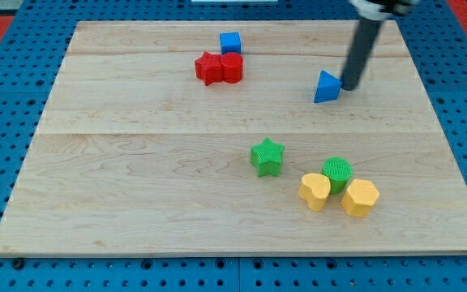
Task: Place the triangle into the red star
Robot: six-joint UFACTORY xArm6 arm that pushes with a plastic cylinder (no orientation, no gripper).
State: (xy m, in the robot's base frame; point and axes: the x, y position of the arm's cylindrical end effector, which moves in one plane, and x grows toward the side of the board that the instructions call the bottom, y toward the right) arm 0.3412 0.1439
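A blue triangle (pixel 326 88) lies on the wooden board (pixel 136 178) at the upper right. My tip (pixel 350 85) stands just to the triangle's right, touching or almost touching its right edge. A red star (pixel 209 68) lies at the upper middle, with a red cylinder (pixel 232 67) pressed against its right side. The triangle is well to the right of the red star.
A blue cube (pixel 230 42) sits just above the red cylinder. A green star (pixel 267 156) lies at the lower middle. To its lower right are a green cylinder (pixel 338 173), a yellow heart (pixel 314 191) and a yellow hexagon (pixel 360 198), clustered together.
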